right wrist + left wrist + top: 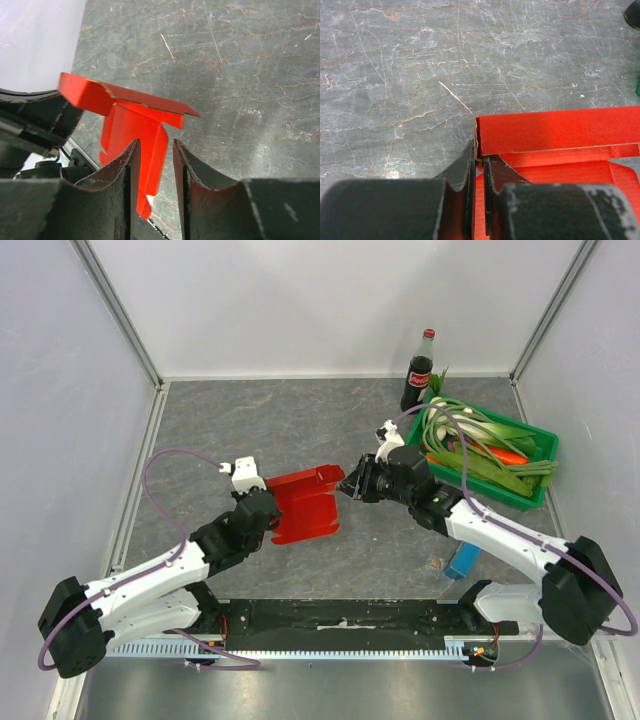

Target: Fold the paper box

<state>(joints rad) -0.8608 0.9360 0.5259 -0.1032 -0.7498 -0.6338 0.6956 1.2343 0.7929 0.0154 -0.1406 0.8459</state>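
Blue box (461, 562) lay nearest, partly under the right arm. Mid-desk (250, 420), the red paper box (305, 502) sat partly folded between both grippers, one wall up. Left gripper (268, 508) fingers (462, 172) pinched its left wall edge. Right gripper (352, 485) fingers (120, 170) were spread, with nothing in the gap, unclamped. Far right: green crate (548, 470) of vegetables, cola bottle (418, 370).

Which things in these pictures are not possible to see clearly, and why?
Blue box: top external view, partly hidden under the right arm.
Cola bottle label: top external view, too small to read.
Paper box: left wrist view, near part hidden behind the left jaws, right end cut off by the frame edge.
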